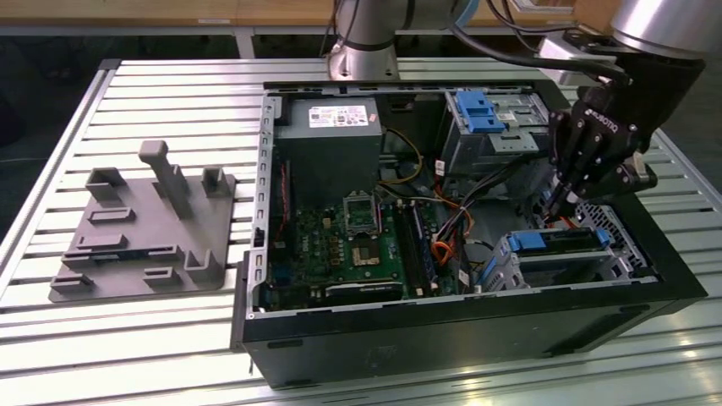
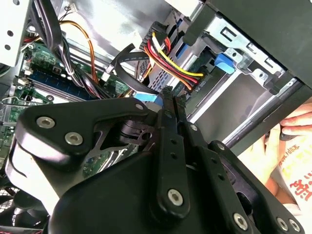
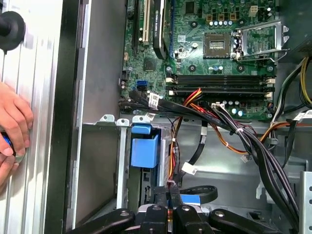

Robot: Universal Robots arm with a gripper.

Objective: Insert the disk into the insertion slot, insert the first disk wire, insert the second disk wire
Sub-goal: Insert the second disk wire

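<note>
The gripper is pinched nearly shut, hold unclear, beside the seated disk; the limp wire is best taken by its plug.

Arm angled down, claw pointing down.
Fingers nearly tog. in second wrist view, small gap at tips.

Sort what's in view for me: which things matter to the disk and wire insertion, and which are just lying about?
On the job: gripper, disk in its blue carrier, insertion slot holding it, black cable with a blue end.
Just lying about: grey fixture plate, blue-latched cage, power supply, a person's hand.
</note>
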